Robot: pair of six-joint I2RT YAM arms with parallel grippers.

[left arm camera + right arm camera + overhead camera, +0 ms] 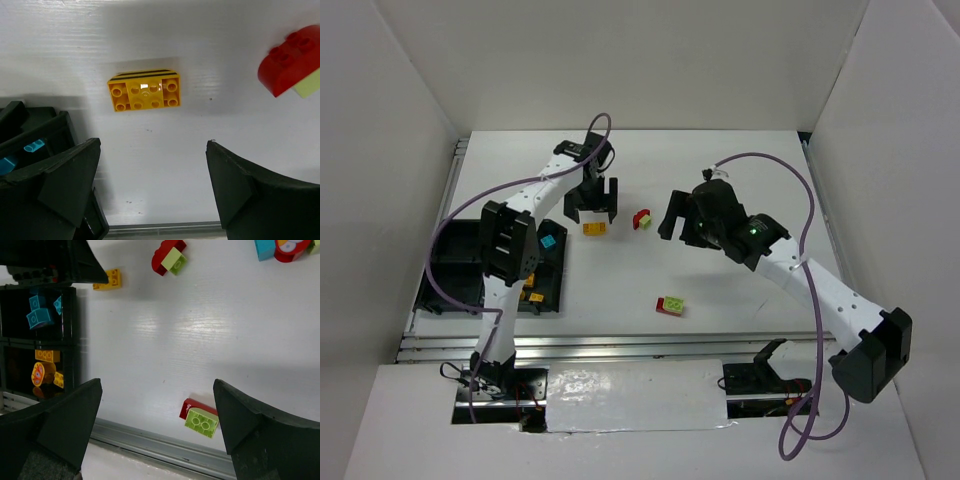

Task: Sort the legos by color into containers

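An orange-yellow brick [594,228] lies on the white table just below my left gripper [593,205], which is open and empty; in the left wrist view the brick [144,90] lies ahead of the gripper [152,150]. A red and lime brick [642,219] lies to its right, also in the left wrist view [290,59]. Another red and lime brick [670,306] lies nearer the front; in the right wrist view it [200,418] sits by the right finger. My right gripper [685,222] is open and empty [157,390]. The black tray [455,270] holds cyan bricks [40,312] and orange bricks [46,370] in separate compartments.
A cyan brick and a red round piece [280,247] lie at the top right of the right wrist view. A metal rail [620,345] runs along the table's front edge. White walls enclose the table on three sides. The tray's corner [30,130] is beside my left finger.
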